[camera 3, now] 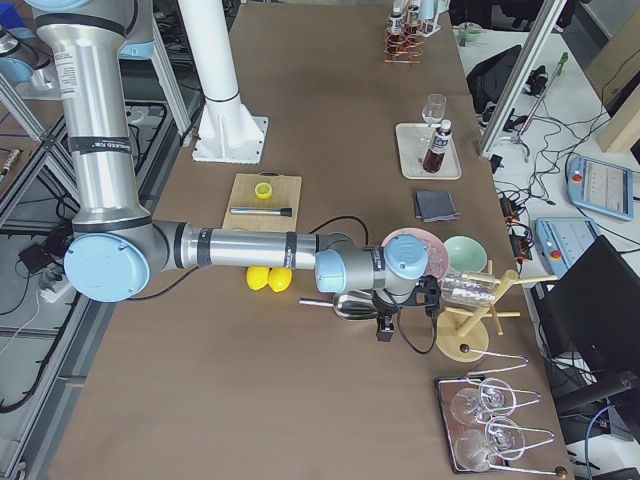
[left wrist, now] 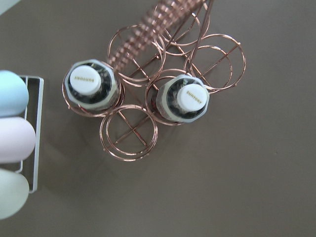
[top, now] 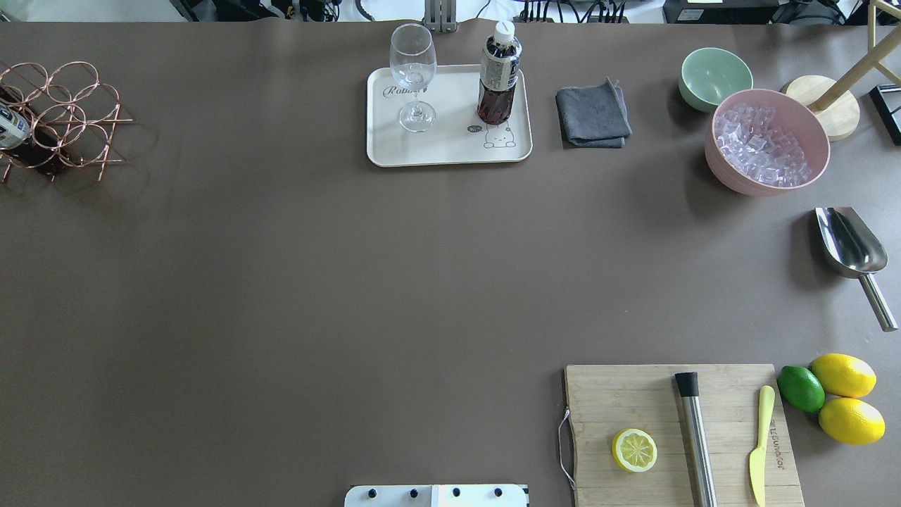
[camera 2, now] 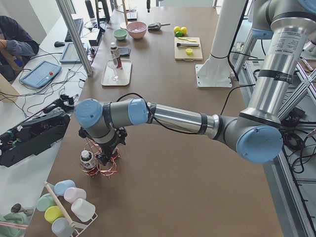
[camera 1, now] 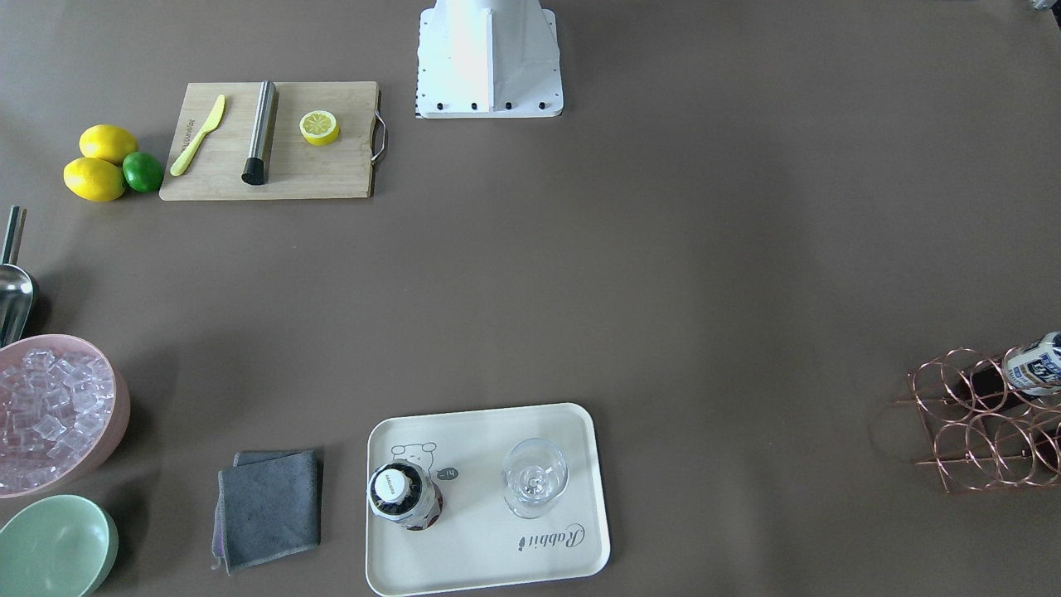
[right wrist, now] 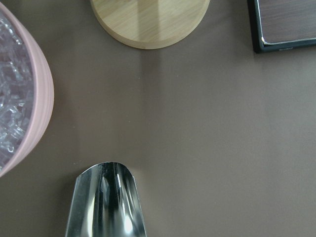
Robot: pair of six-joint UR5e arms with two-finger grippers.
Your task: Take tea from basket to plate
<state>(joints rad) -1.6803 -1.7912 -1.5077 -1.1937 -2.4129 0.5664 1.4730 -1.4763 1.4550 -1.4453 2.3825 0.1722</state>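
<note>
One tea bottle (camera 1: 404,495) stands upright on the cream plate (camera 1: 497,555), beside a stemmed glass (camera 1: 535,477). The copper wire basket (left wrist: 129,132) sits at the table's far left end and holds two more tea bottles, one (left wrist: 91,85) in an outer ring and one (left wrist: 185,98) in a middle ring. My left gripper (camera 2: 105,158) hangs just above the basket; it is open. My right gripper (camera 3: 385,325) hovers over the metal scoop (right wrist: 106,202) by the pink bowl, and it is open too.
A grey cloth (top: 593,115), a green bowl (top: 712,76) and a pink bowl of ice (top: 767,141) lie right of the plate. A cutting board (top: 676,429) carries a lemon half, a knife and a steel tube. Lemons and a lime (top: 801,388) sit beside it.
</note>
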